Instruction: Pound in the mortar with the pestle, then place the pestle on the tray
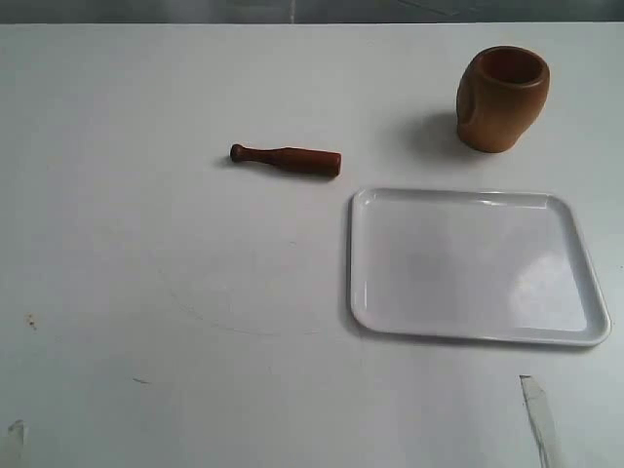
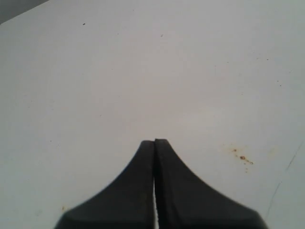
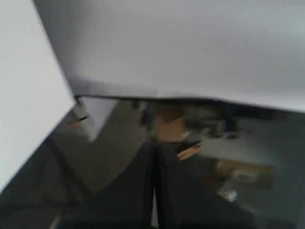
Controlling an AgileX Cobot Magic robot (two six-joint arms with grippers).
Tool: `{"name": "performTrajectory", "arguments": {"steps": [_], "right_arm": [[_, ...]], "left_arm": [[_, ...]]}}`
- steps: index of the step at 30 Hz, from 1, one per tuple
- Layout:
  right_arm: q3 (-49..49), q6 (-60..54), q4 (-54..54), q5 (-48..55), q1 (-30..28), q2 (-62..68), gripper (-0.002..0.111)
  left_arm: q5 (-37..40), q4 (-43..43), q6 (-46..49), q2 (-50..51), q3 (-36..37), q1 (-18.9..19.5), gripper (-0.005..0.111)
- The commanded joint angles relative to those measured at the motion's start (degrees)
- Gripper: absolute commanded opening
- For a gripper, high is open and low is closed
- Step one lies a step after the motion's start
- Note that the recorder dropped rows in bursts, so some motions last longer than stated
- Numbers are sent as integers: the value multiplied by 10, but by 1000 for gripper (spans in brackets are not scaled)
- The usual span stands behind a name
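The brown wooden mortar [image 1: 502,98] stands upright at the back right of the white table. The dark reddish pestle [image 1: 286,159] lies flat near the table's middle, knob pointing left. In front of the mortar lies the glossy white tray [image 1: 575,244], with nothing on it. Neither arm shows in the exterior view. My left gripper [image 2: 155,141] is shut with nothing in it, over bare white table. My right gripper [image 3: 156,144] is shut too and holds nothing; it looks past the table's edge at blurred clutter beyond. None of the task's things show in either wrist view.
Small brown stains [image 2: 243,157] mark the table near the left gripper. A strip of tape [image 1: 536,414] lies at the front right of the table. The table's edge [image 3: 190,98] runs across the right wrist view.
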Motion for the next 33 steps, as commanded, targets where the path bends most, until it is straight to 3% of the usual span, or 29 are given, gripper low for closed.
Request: {"name": "performTrajectory", "arguments": {"steps": [1, 3, 5, 9, 14, 18, 24, 33], "right_arm": [[-148, -439, 626, 178, -22, 86, 0], [-206, -520, 779, 260, -25, 131, 0], [-257, -528, 852, 305, -8, 169, 0], [-314, -528, 885, 361, 55, 233, 0], [-352, -547, 898, 346, 150, 301, 0], [-404, -568, 913, 341, 212, 364, 15], [-501, -547, 880, 320, 256, 466, 62], [-643, -537, 851, 321, 268, 600, 59]], "left_arm": [[-2, -4, -5, -1, 0, -4, 0], [-2, -4, -5, -1, 0, -4, 0], [-2, -4, -5, -1, 0, -4, 0], [-2, -4, -5, -1, 0, -4, 0], [-2, -4, -5, -1, 0, -4, 0], [-2, -4, -5, -1, 0, -4, 0], [-2, -4, -5, -1, 0, -4, 0], [-2, -4, -5, -1, 0, -4, 0]]}}
